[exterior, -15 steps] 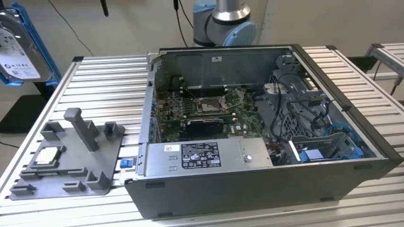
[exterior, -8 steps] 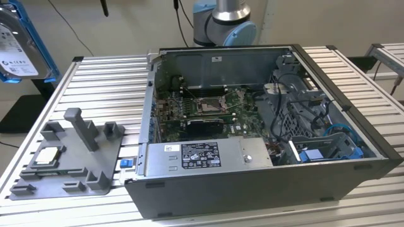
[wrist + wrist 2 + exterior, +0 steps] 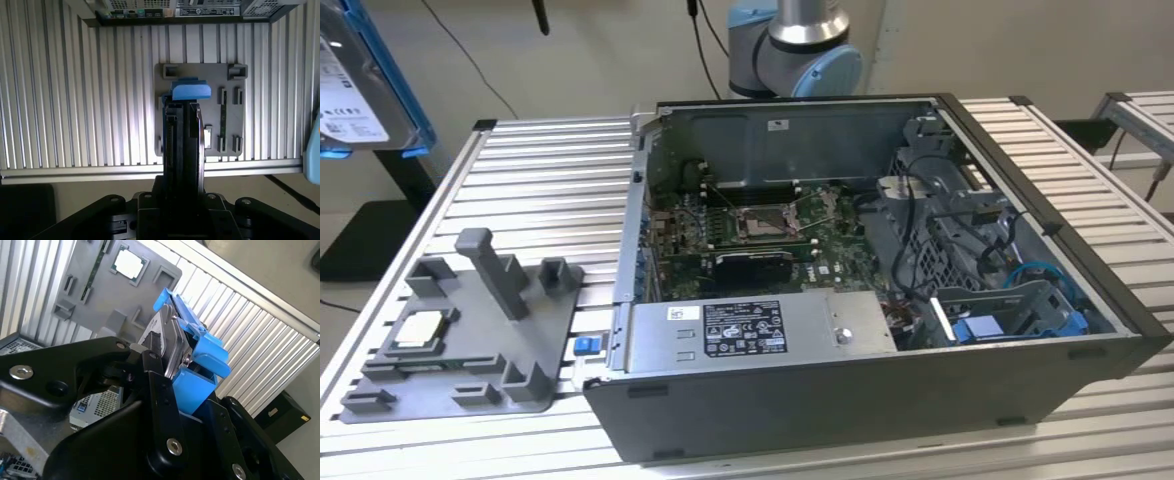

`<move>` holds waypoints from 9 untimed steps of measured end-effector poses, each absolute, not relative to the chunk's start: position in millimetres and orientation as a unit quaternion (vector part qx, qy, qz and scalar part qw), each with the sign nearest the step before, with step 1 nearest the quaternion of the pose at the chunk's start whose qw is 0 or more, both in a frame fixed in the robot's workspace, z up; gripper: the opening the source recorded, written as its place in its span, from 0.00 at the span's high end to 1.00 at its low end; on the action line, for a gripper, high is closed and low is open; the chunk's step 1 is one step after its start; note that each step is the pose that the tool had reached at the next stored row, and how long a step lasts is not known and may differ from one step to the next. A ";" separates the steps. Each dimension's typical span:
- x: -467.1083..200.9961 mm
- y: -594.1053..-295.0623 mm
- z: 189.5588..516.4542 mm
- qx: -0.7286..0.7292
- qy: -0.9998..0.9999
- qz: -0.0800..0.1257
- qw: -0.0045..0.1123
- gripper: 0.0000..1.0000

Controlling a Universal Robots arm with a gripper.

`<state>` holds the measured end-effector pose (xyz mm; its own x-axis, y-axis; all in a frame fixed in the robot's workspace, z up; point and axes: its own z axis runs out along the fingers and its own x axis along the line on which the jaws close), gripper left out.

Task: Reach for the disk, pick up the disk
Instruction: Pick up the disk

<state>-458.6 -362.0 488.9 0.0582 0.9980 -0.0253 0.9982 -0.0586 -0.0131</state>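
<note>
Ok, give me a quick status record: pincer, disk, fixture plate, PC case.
pincer: shut on the disk, as the second wrist view shows
disk: held edge-on in its blue bracket, up off the table; at the exterior view's upper left corner
under the disk: grey fixture plate, seen past it in both wrist views
chip: small, square, silver, sitting on the plate
computer case: open, lying on the table at the exterior view's right of the plate
</note>
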 end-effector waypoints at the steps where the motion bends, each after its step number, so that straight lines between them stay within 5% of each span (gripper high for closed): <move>1: -458.6 -362.0 491.8 0.727 0.686 -0.014 0.004 1.00; 9: -458.6 -362.0 511.3 0.727 0.687 -0.014 0.004 1.00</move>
<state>-458.6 -362.0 511.3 0.0570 0.9981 -0.0253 0.9983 -0.0573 -0.0129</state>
